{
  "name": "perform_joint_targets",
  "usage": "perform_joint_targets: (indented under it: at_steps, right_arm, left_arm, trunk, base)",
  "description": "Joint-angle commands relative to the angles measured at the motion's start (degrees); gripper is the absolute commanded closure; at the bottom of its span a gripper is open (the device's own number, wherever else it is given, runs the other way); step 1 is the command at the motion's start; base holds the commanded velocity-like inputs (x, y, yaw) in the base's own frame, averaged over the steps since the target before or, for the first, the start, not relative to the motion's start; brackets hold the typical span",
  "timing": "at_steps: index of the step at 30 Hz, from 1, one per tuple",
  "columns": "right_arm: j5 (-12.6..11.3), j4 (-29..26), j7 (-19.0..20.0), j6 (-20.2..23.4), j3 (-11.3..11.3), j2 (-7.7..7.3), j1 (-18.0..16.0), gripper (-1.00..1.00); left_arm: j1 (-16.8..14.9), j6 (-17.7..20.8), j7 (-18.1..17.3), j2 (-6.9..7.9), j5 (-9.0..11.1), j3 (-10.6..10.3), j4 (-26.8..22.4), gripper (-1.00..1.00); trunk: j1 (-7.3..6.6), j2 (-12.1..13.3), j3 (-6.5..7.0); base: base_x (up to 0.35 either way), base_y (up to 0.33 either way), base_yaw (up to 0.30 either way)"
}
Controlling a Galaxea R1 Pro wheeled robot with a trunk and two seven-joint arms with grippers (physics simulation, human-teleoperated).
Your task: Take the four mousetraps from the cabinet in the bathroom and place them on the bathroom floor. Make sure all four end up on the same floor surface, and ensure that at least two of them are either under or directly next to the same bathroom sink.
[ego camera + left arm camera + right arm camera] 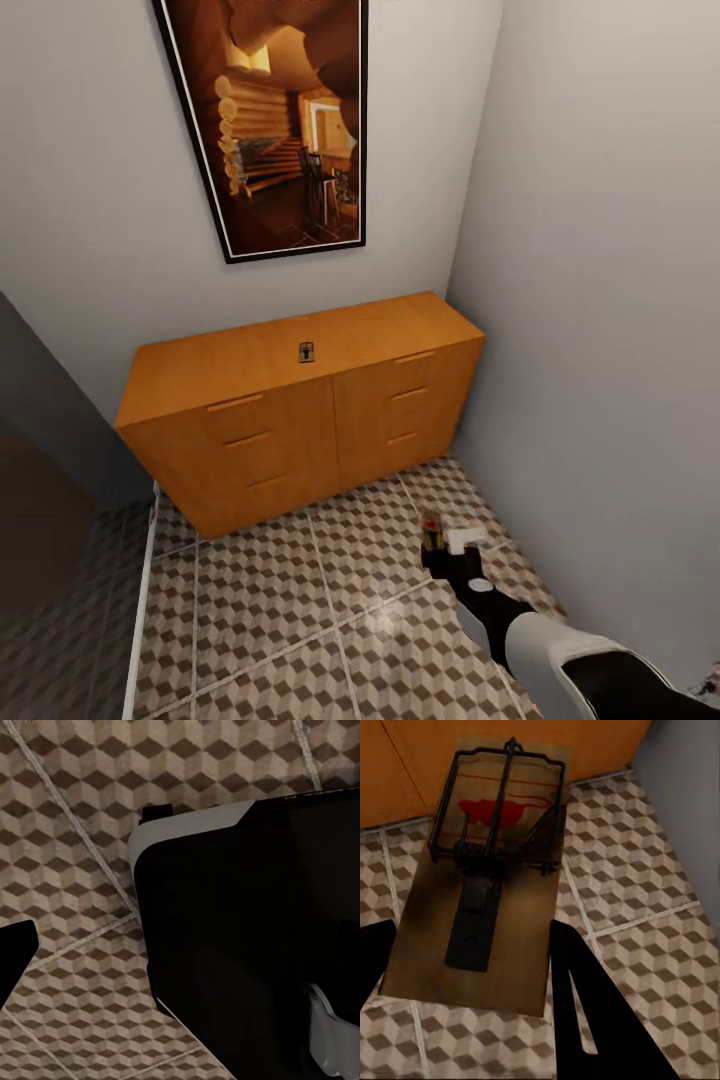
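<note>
Right hand [472, 967]: clamped on a mousetrap [484, 870], above the bathroom floor [280, 600].
Second mousetrap [307, 351]: on the cabinet [300, 420] top, ahead of the right hand.
Wall [600, 300]: close beside it.
Left hand: empty.

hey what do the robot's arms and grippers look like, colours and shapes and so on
The right arm has a glossy white shell over black segments, narrowing to a black wrist with a small pale round cap. The right gripper is black with a white block beside it; its fingers are flat black wedges. The left wrist view shows a boxy black body edged in light grey.
</note>
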Motion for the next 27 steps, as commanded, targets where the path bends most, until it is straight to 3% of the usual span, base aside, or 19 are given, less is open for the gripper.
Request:
perform_joint_targets:
  at_steps: [1, 7, 14, 18, 23, 27]
  right_arm:
    - [-0.34, 0.12, 0.06, -3.39, 0.54, -0.52, 2.99, 1.00]
    - [-0.33, 0.16, 2.13, -14.63, 0.56, -1.72, 13.27, 1.00]
    - [-0.24, 0.23, 2.85, -27.74, 0.56, -2.23, 22.03, 1.00]
    - [1.83, 0.24, 4.63, -34.35, 0.56, -2.28, 28.05, 1.00]
    - [4.40, 0.25, 7.82, -39.13, 0.56, -2.31, 31.66, 1.00]
    - [4.99, 0.25, 9.49, -42.28, 0.56, -2.31, 33.09, 1.00]
  left_arm:
    - [-0.10, -0.47, -0.05, -0.05, 0.57, -0.50, 0.29, -1.00]
    - [-0.10, -1.02, -0.05, 0.27, 0.57, -0.48, 0.25, -1.00]
    - [-0.10, -1.87, 0.14, 0.48, 0.57, -0.48, 0.08, -1.00]
    - [-0.09, -2.08, 0.39, 0.36, 0.45, -0.40, -0.24, -1.00]
    - [-0.03, -1.77, 0.70, -0.05, 0.41, -0.20, -2.74, -1.00]
    - [-0.02, 1.07, 0.86, -0.18, 0.43, -0.15, -10.46, -1.00]
  trunk:
    - [0.03, -0.11, -0.09]
    - [0.03, -0.11, -0.09]
    - [0.03, -0.11, -0.09]
    - [0.03, -0.11, -0.09]
    - [0.03, -0.11, -0.09]
    - [0.03, -0.11, -0.09]
  base:
    - [0.000, 0.000, 0.000]
    - [0.000, 0.000, 0.000]
    - [0.000, 0.000, 0.000]
    - [0.000, 0.000, 0.000]
    - [0.000, 0.000, 0.000]
    - [0.000, 0.000, 0.000]
